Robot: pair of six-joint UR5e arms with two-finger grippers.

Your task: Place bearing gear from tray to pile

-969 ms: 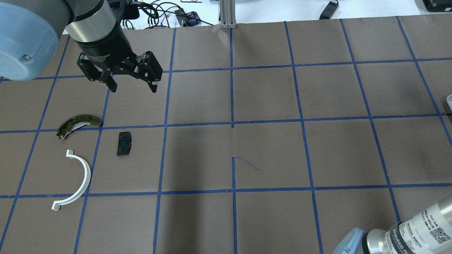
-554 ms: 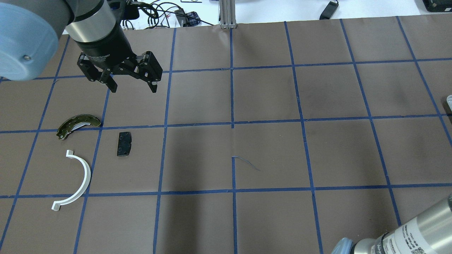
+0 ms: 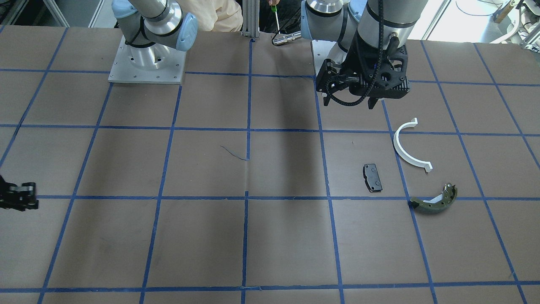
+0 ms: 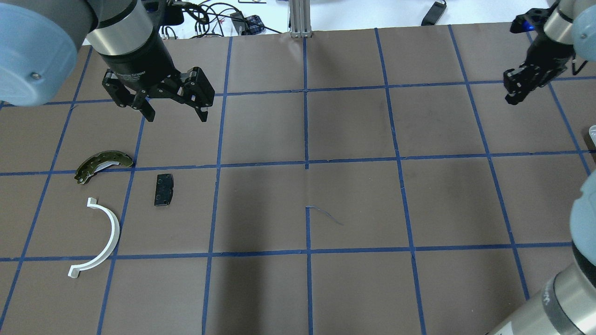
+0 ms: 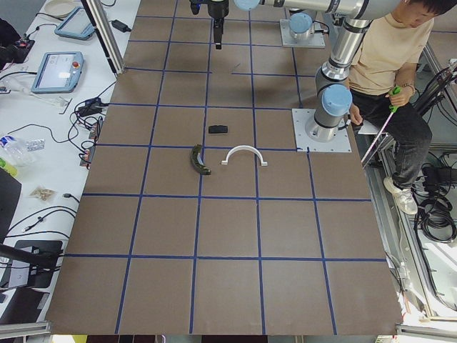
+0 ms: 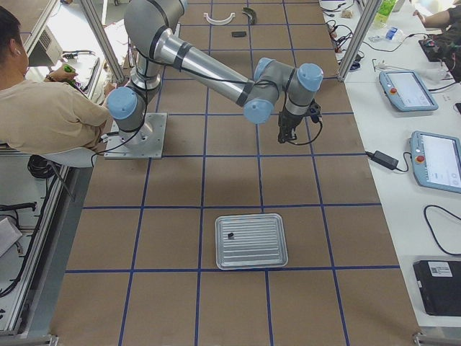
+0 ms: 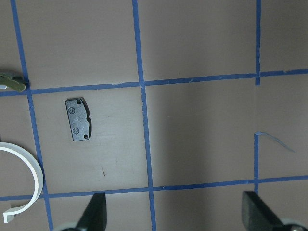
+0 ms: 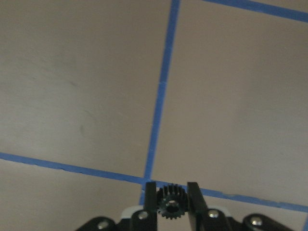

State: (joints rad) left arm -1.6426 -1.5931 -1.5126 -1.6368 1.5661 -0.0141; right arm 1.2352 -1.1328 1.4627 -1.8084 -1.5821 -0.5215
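Note:
My right gripper [image 8: 172, 204] is shut on a small black toothed bearing gear [image 8: 171, 204] and holds it above the brown table; it also shows at the far right in the overhead view [image 4: 512, 95]. The pile lies on the other side: a black brake pad [image 4: 163, 189], a white half-ring [image 4: 100, 239] and an olive-green brake shoe [image 4: 102, 164]. My left gripper [image 4: 177, 116] hangs open and empty above the table, just beyond the pile. The left wrist view shows the brake pad [image 7: 78, 119] below it.
A ribbed metal tray [image 6: 263, 249] lies at the table's right end with one small dark part [image 6: 230, 235] in it. Blue tape lines grid the table. A person [image 6: 43, 108] sits behind the robot bases. Tablets and cables lie on side benches.
My right arm has swung up from the near right corner; its gripper now shows at the far right of the overhead view. The left arm and the pile have not moved.

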